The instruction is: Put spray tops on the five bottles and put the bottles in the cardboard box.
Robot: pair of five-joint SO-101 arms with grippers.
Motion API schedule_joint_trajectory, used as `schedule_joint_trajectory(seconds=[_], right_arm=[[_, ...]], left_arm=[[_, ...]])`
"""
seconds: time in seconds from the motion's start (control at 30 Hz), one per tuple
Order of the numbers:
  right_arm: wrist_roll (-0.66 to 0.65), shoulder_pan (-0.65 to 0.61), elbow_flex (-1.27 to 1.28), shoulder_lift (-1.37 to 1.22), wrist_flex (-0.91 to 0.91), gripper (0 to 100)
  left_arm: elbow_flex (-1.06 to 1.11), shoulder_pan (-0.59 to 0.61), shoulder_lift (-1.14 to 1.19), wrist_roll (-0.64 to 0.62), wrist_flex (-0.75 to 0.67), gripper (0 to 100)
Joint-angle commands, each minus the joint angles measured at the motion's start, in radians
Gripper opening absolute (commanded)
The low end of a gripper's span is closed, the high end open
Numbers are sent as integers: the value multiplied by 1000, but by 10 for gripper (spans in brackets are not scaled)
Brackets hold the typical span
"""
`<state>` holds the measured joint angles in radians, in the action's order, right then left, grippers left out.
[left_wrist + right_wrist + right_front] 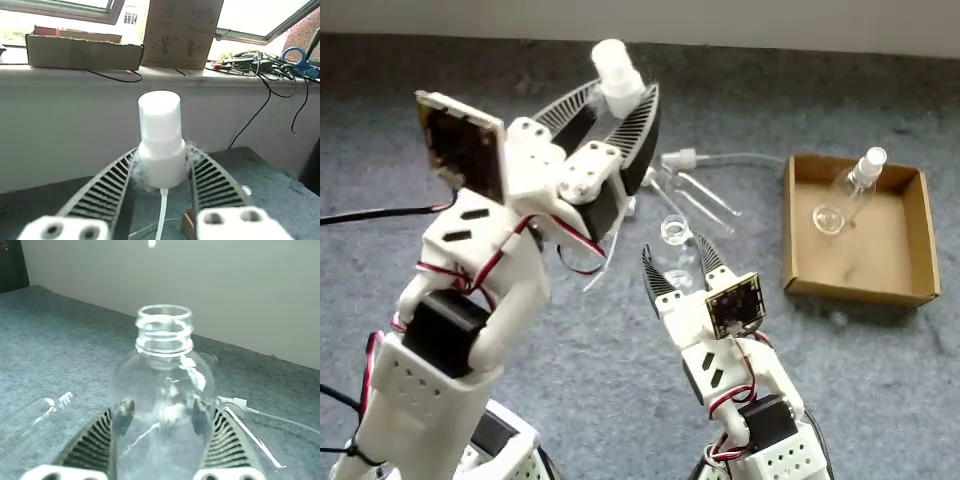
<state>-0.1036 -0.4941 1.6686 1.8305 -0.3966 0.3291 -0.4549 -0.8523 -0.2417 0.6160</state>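
Note:
My left gripper (618, 100) is raised high over the table and shut on a white spray top (617, 66), held upright with its thin dip tube (161, 217) hanging down. The spray top (161, 142) sits between both ribbed fingers (107, 187). Lower and nearer, my right gripper (682, 262) is shut on a clear open-necked bottle (676, 240) standing upright; its threaded neck (164, 330) has no top. The cardboard box (800, 225) at the right holds one capped bottle (850, 190) standing upright.
Loose spray tops with dip tubes (695, 190) lie on the grey carpet between the arms and the box. Another clear bottle (30, 415) lies on its side beside my right gripper. A black cable (370, 214) runs off to the left.

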Motion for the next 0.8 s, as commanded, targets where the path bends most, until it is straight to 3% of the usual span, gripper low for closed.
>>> schedule_joint_trajectory(seconds=[0.0, 0.43, 0.77], right_arm=[[8, 19, 122, 10, -1, 63], [6, 21, 122, 10, -38, 63], [8, 21, 122, 10, -38, 63]], left_arm=[[-117, -93, 35, -15, 11, 5], [-65, -139, 28, -14, 15, 5], [-74, -168, 27, -15, 120, 5]])
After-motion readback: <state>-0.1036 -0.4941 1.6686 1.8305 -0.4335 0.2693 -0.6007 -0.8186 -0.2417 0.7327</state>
